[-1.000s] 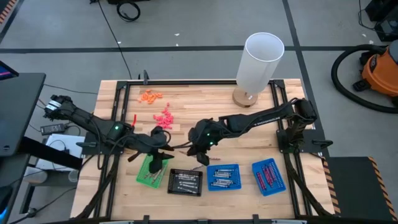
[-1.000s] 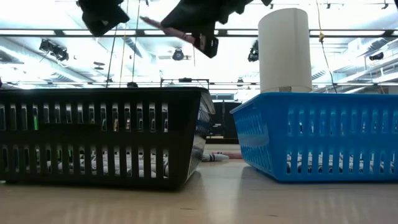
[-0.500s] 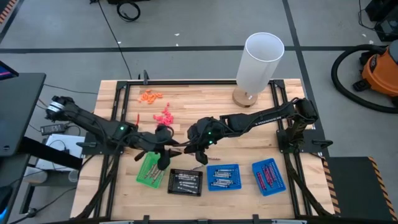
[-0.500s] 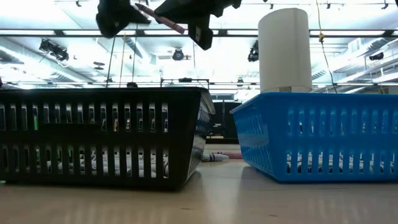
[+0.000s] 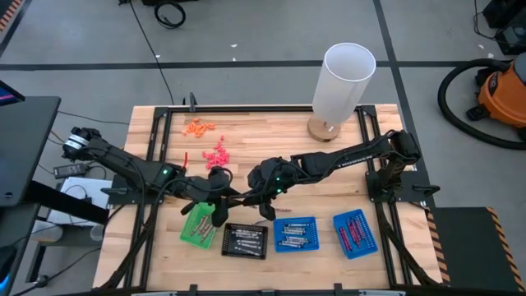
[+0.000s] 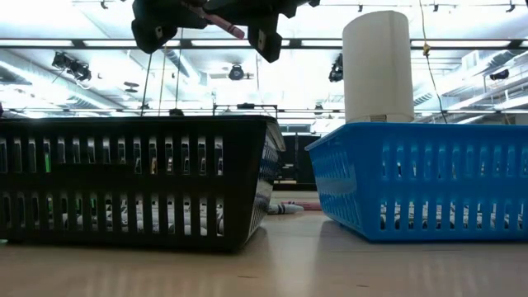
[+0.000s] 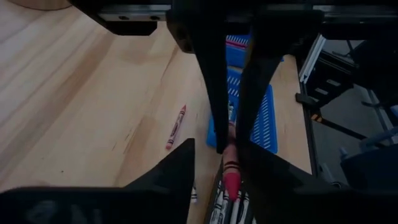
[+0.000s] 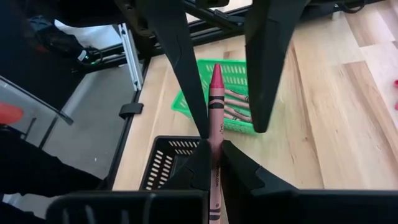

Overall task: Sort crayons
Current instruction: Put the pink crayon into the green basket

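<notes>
A wooden table stands on grey floor with black seams.

Counts, tabletop near edge:
4 small trays in a row – 1 green tray, 1 black tray, 2 blue trays. 2 loose crayons lying on the wood, 1 crayon up in the air betw. 2 grippers. 1 white cylinder at far edge.

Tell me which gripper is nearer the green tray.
Left. The left gripper hangs at the green tray's far right corner, fingers straddling a red crayon; the right gripper, shut on it, sits farther right.
</notes>
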`<state>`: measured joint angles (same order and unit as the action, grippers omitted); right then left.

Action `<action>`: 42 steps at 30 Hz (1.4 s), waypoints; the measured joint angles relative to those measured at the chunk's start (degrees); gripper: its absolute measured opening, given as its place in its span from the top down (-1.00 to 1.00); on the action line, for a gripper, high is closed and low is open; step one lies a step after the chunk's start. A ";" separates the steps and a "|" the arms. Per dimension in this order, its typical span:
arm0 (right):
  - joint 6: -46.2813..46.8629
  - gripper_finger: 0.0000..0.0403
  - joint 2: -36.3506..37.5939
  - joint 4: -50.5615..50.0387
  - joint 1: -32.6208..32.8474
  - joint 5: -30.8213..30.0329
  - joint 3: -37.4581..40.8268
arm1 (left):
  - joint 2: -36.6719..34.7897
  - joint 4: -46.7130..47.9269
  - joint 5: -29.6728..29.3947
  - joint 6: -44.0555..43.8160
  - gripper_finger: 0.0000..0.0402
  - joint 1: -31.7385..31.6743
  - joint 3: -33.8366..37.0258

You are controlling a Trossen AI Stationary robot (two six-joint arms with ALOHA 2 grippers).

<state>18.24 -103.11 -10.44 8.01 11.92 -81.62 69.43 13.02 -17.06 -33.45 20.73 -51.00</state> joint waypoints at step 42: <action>-5.61 0.30 0.46 -36.84 -3.99 -16.57 0.00 | -0.98 29.74 31.97 -22.04 0.81 0.11 -0.02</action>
<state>12.63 -102.65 -47.28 4.02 -4.65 -81.62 68.45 42.76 14.92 -55.49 20.84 -51.03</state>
